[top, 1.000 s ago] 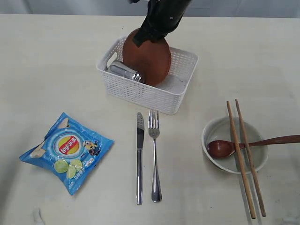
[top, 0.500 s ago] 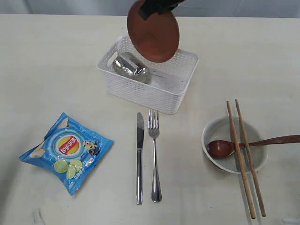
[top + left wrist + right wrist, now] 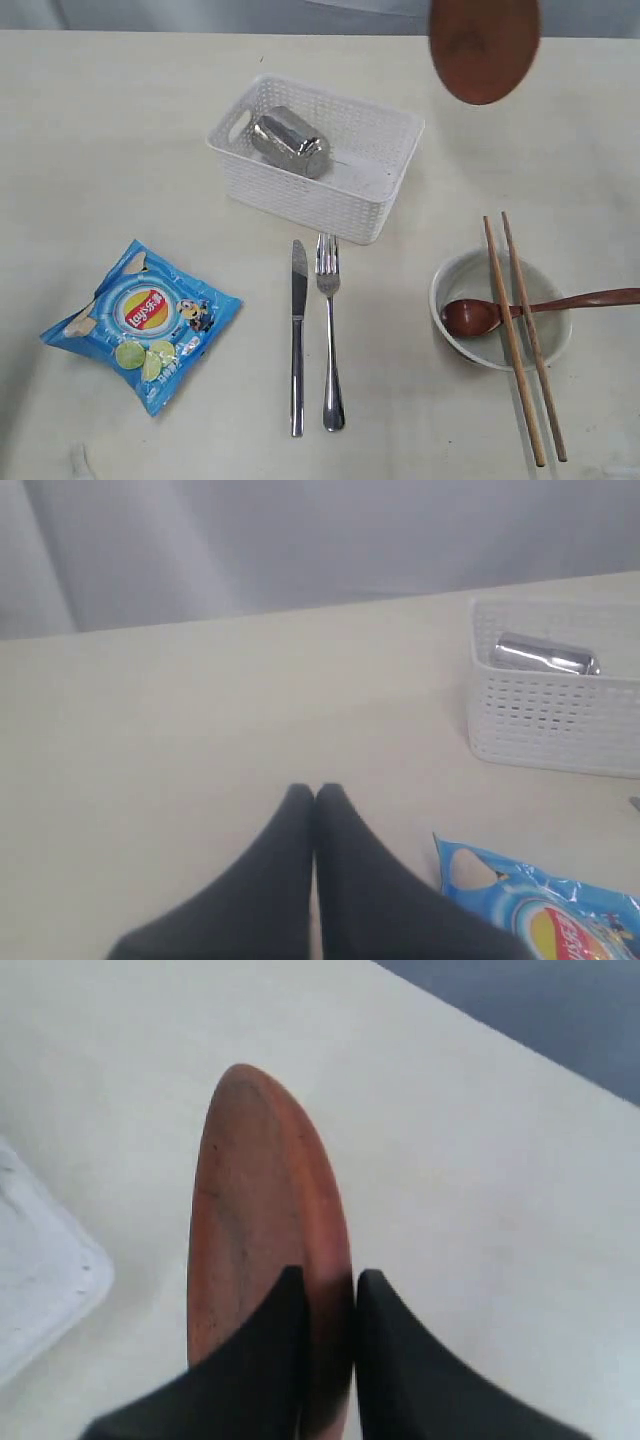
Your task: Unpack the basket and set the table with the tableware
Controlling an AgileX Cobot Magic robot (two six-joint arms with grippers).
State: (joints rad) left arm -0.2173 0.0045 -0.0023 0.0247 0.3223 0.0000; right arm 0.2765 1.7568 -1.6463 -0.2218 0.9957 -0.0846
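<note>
The reddish-brown plate (image 3: 484,47) hangs in the air at the top right, edge pinched by my right gripper (image 3: 328,1278), which is shut on its rim; the plate (image 3: 255,1230) takes up part of the right wrist view. The white basket (image 3: 300,196) holds only the steel cup (image 3: 290,142), lying on its side. On the table (image 3: 120,150), knife (image 3: 298,335) and fork (image 3: 329,330) lie side by side below the basket. The off-white bowl (image 3: 455,275) holds the dark spoon (image 3: 475,316), with chopsticks (image 3: 520,335) across it. My left gripper (image 3: 315,792) is shut, empty, over the table left of the basket (image 3: 550,720).
A blue chip bag (image 3: 140,322) lies at the lower left; its corner (image 3: 530,905) shows beside my left fingers. A grey backdrop (image 3: 300,540) rises behind the table's far edge.
The right gripper lifted the plate out of the basket and carried it up and to the right. The cup now lies uncovered in the basket. The left gripper stayed put.
</note>
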